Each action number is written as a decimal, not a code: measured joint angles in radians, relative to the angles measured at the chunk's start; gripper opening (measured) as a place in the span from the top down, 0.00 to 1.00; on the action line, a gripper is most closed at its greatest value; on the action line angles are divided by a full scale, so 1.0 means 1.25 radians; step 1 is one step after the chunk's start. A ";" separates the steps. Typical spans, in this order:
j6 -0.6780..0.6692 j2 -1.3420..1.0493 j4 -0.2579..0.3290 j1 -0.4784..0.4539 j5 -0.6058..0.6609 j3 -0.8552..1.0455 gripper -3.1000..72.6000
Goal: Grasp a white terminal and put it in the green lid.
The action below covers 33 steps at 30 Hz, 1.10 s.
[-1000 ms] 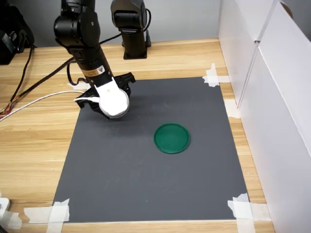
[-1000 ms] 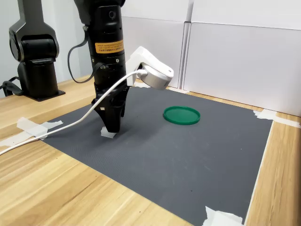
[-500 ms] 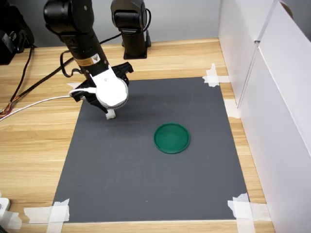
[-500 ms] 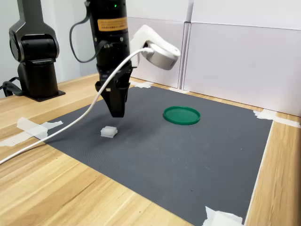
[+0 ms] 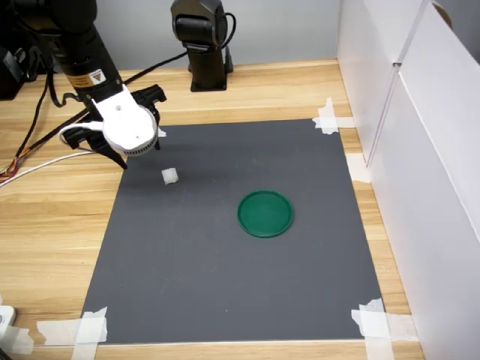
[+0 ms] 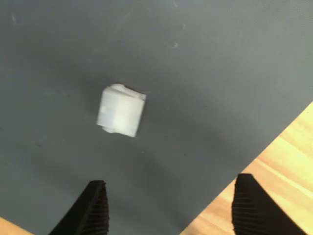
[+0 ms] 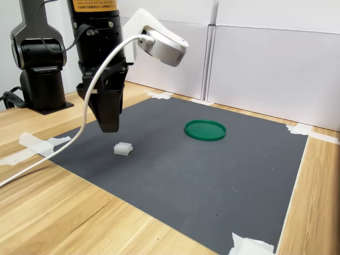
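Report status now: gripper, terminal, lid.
Gripper open, empty, above mat. White terminal loose on mat, outside green lid. Path clear.

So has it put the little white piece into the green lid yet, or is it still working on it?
Not yet. The green lid is empty, and the white terminal lies loose on the dark mat. The claw hangs open and empty beside it, above the mat. Grasping, carrying and dropping it in are all left.

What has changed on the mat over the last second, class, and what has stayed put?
The gripper has risen from the white terminal and drawn away toward the second exterior view's left, leaving it on the mat; its jaws stand apart in the wrist view. The terminal and the green lid have not moved.
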 joint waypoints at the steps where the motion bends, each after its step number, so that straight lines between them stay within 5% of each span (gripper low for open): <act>1: -0.004 0.005 0.002 0.000 -0.005 0.000 0.14; 10: -0.055 0.045 0.017 0.000 -0.056 0.046 0.14; 33: 0.017 0.093 -0.055 0.072 -0.154 0.094 0.14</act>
